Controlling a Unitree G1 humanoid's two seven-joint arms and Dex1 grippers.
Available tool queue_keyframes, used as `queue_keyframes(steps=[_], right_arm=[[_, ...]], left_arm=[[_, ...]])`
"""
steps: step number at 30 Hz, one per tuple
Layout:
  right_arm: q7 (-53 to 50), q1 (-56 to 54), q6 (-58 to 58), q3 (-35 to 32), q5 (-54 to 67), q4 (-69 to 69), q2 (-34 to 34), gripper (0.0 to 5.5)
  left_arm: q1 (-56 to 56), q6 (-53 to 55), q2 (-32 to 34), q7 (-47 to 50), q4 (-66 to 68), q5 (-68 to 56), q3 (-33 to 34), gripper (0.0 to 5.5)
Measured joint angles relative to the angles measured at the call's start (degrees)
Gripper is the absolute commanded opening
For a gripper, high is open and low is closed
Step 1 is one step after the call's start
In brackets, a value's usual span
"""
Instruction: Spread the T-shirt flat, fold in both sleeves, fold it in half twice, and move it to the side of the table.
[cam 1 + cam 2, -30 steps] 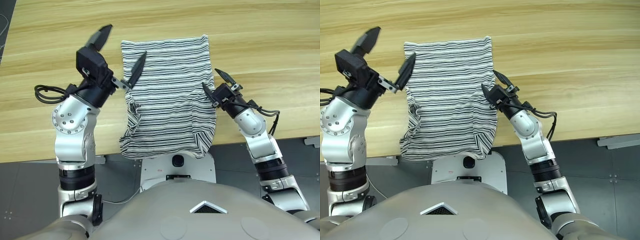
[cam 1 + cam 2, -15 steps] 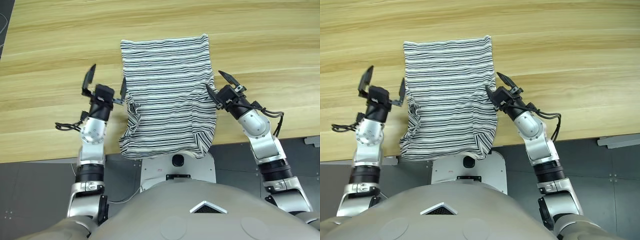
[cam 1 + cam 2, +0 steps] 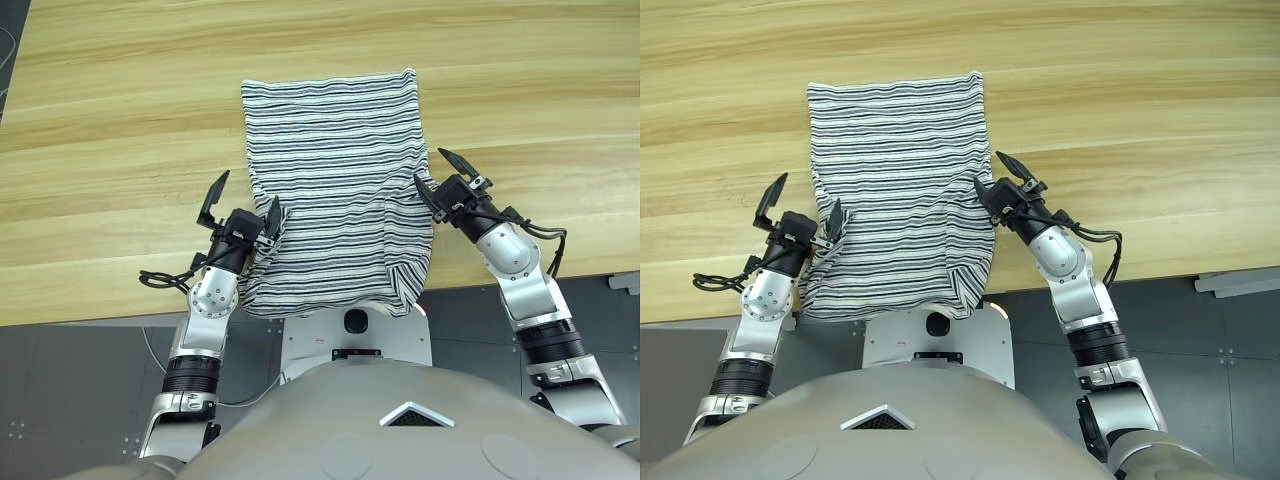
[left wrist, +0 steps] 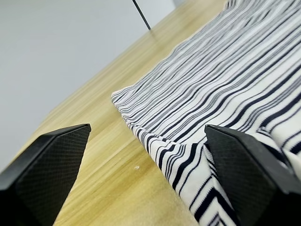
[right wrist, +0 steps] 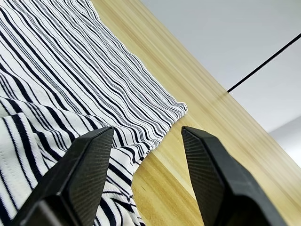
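Observation:
A black-and-white striped T-shirt (image 3: 335, 170) lies as a long folded panel on the wooden table (image 3: 120, 120), its near end hanging over the front edge. My left gripper (image 3: 243, 201) stands open low at the shirt's left near edge, one finger over the cloth and one over bare wood; the left wrist view has the striped edge (image 4: 155, 141) between the fingers. Open as well, my right gripper (image 3: 440, 170) straddles the shirt's right edge, and the right wrist view looks along that edge (image 5: 160, 127). Neither holds cloth.
Bare wood spreads to the left, right and far side of the shirt. The table's front edge (image 3: 80, 315) runs just below both grippers, with grey floor (image 3: 60, 400) beyond.
My left arm has dropped from high above the table and come nearer, down to the shirt's left near edge. The right gripper has shifted slightly nearer. The shirt has not moved.

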Motion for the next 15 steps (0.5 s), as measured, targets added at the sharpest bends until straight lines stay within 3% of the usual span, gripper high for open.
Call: queue_keyframes(steps=[15], right_arm=[[0.1, 0.08, 0.13, 1.09, -0.12, -2.48, 0.77, 2.68]], left_arm=[[-9.35, 8.4, 2.37, -3.9, 6.02, -3.22, -2.5, 4.51]])
